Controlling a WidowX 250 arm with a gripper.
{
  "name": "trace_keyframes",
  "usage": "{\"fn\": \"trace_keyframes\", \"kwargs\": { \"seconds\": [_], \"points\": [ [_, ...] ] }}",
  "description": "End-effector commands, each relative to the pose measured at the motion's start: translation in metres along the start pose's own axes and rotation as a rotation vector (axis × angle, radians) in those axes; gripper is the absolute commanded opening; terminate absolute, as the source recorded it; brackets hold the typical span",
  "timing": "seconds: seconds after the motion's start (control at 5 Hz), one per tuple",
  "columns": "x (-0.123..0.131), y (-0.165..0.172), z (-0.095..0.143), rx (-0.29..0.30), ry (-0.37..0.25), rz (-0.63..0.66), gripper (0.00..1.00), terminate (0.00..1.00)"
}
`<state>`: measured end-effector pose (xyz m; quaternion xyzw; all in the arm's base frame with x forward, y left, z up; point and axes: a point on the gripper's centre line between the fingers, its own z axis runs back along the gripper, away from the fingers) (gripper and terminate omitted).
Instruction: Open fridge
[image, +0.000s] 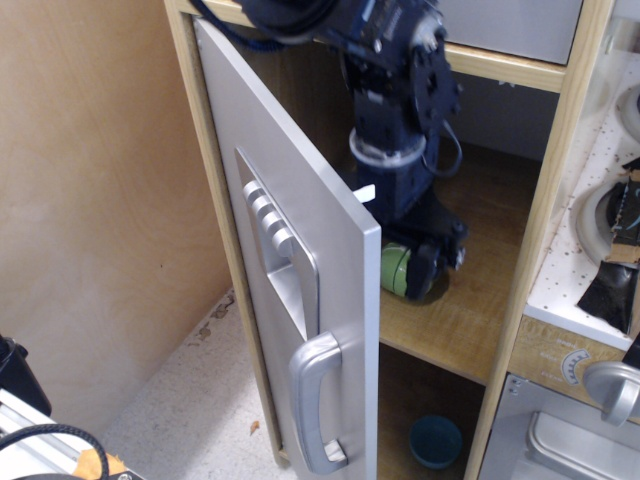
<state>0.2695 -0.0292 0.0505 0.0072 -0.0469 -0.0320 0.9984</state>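
The fridge (215, 180) has a light wood frame, and its matte silver door (330, 250) stands swung well open toward me. The door carries a recessed dispenser panel (285, 265), a row of buttons (266, 215) and a curved silver handle (312, 400). My black arm reaches past the door's free edge into the upper compartment. My gripper (428, 265) is low over the wooden shelf (460, 310), right against a small green object (394, 270). The jaws are open.
A blue bowl (435, 440) lies in the lower compartment. To the right are a small silver oven door (560, 440) with a round knob (608, 390) and a speckled white counter (580, 270). A short silver panel (520, 25) is above. A plywood wall (90, 200) stands at the left.
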Motion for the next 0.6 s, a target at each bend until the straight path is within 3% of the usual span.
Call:
{"fn": "trace_keyframes", "kwargs": {
  "seconds": [0.0, 0.2, 0.4],
  "points": [
    [-0.018, 0.026, 0.009, 0.014, -0.048, 0.105, 1.00, 0.00],
    [-0.039, 0.028, 0.014, 0.032, -0.050, 0.174, 1.00, 0.00],
    [-0.058, 0.033, 0.017, 0.062, -0.071, 0.201, 1.00, 1.00]
  ]
}}
